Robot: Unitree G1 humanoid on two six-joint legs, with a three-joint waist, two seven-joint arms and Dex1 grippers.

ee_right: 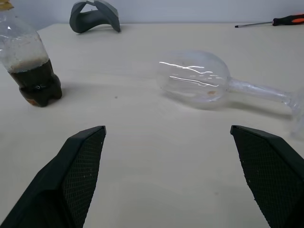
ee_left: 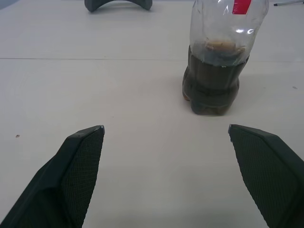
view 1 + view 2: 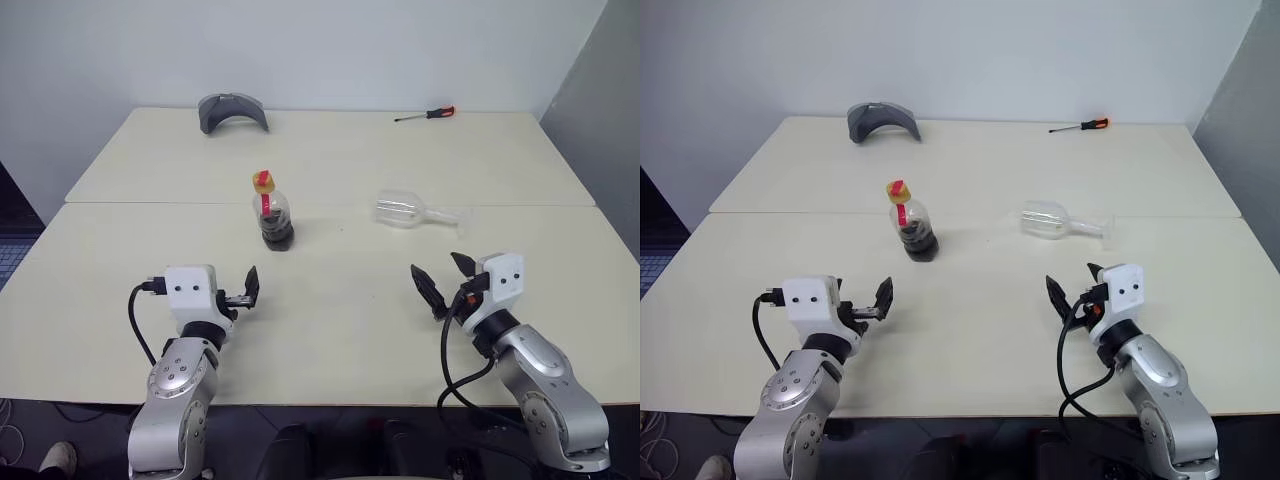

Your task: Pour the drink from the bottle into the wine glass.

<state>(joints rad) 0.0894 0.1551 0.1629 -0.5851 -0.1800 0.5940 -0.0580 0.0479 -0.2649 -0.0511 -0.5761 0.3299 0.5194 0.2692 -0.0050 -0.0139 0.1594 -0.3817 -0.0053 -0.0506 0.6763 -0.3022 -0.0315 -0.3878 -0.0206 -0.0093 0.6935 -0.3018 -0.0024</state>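
Note:
The bottle stands upright near the middle of the table, yellow cap on, a red label at its neck. The dark drink fills its lower part. To its right the wine glass lies on its side, clear and empty, bowl toward the bottle and stem pointing right. My left gripper hovers open near the table's front, short of the bottle and a little left of it. My right gripper is open too, in front of the lying glass. Neither gripper has anything between its fingers.
A grey curved object rests at the back left and a red-handled screwdriver at the back right. The cream table is two tops joined at a seam just behind the bottle and the glass. A grey wall closes the right side.

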